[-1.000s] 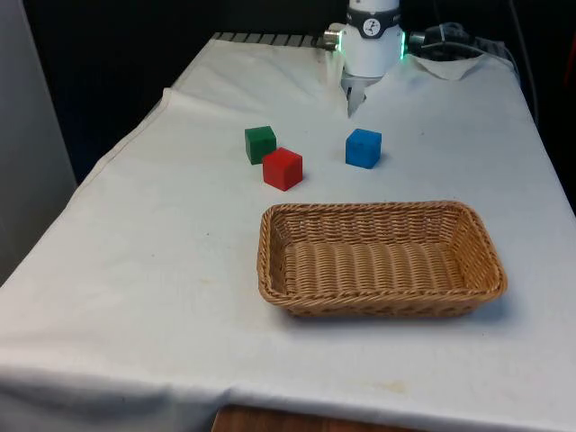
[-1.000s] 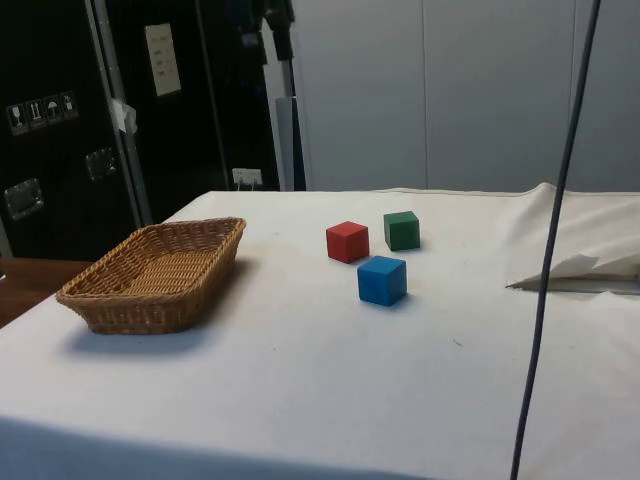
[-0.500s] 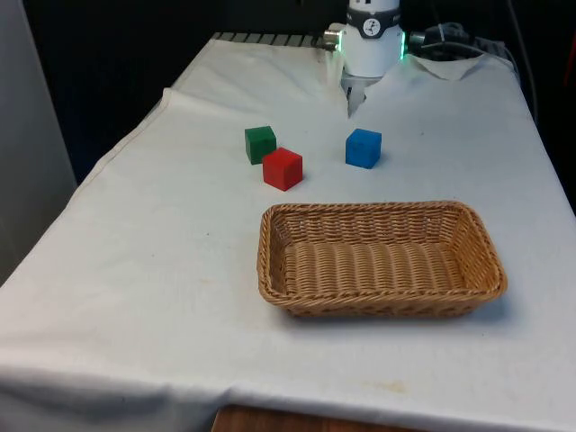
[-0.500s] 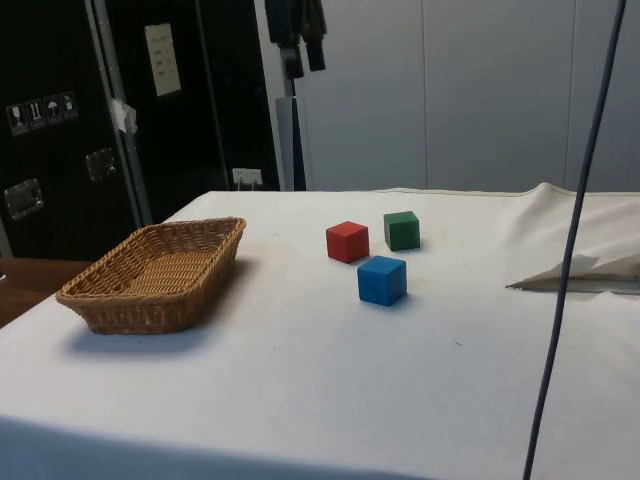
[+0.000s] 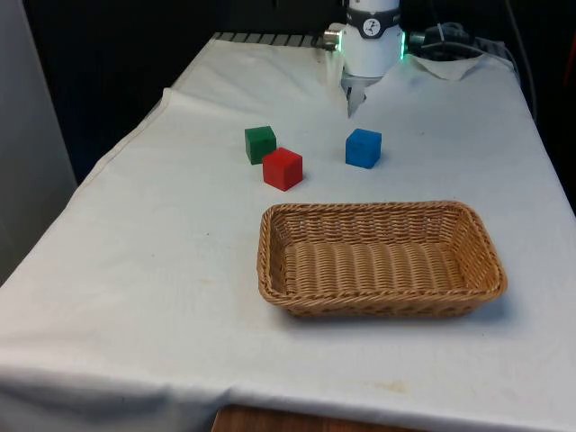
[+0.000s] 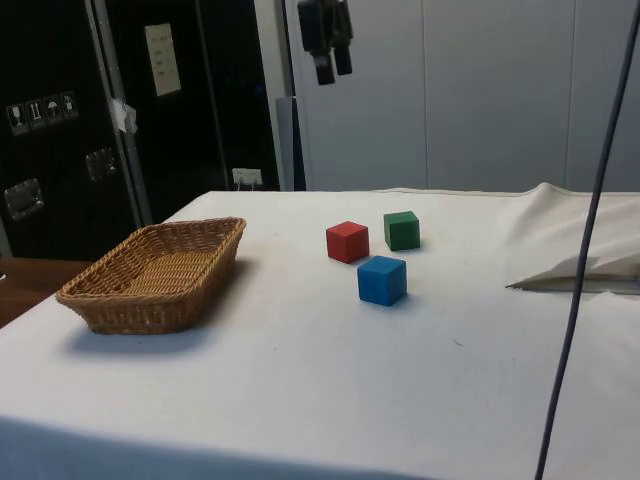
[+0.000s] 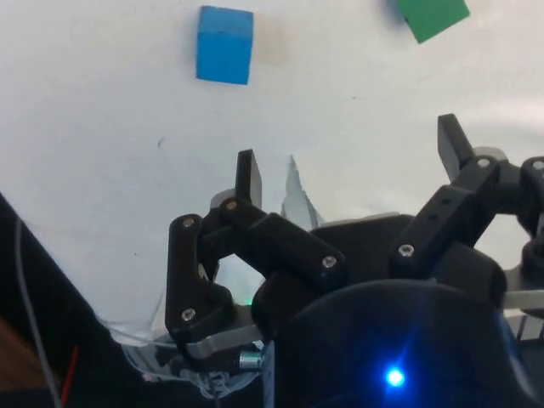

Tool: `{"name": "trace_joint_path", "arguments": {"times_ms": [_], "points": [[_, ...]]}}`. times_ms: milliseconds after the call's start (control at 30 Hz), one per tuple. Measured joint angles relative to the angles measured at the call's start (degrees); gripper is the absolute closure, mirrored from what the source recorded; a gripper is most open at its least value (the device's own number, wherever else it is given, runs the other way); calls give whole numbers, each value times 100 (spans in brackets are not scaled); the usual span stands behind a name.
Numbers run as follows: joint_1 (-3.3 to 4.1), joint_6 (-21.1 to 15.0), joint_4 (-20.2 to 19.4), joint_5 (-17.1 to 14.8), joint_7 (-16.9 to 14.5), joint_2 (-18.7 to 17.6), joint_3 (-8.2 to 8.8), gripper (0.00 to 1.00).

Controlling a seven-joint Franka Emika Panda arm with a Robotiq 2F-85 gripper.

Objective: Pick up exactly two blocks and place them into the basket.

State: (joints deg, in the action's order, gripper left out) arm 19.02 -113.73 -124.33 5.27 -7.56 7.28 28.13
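Observation:
Three blocks stand on the white cloth: a green block (image 5: 260,144), a red block (image 5: 283,168) close to it, and a blue block (image 5: 364,148) apart toward the front view's right. A woven basket (image 5: 270,261) sits nearer the camera, with nothing in it. In the side view the blocks read red (image 6: 347,242), green (image 6: 402,230) and blue (image 6: 382,280), with the basket (image 6: 100,300) to their left. My gripper (image 6: 334,73) hangs high above the table, open and holding nothing. The wrist view has the gripper (image 7: 350,160) over bare cloth, with the blue block (image 7: 224,44) and the green block (image 7: 433,17) beyond its fingertips.
A raised fold of cloth (image 6: 580,270) lies at the robot's end of the table. A dark cable (image 6: 585,240) hangs down in front of the side camera. The table's side edge (image 5: 108,162) drops off at the front view's left.
In the side view my gripper has moved rightward and down, from above the basket side toward the space over the blocks. The blocks and basket have not moved.

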Motion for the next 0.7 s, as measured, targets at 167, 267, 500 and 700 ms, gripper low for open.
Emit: {"name": "trace_joint_path", "arguments": {"times_ms": [167,267,500,700], "points": [[-29,-212,-321,132,-23,160,74,0],[-46,-384,-567,218,-34,275,132,0],[-86,-779,-1094,384,-57,510,258,0],[-109,-1066,-1409,447,-155,607,390,0]]}}
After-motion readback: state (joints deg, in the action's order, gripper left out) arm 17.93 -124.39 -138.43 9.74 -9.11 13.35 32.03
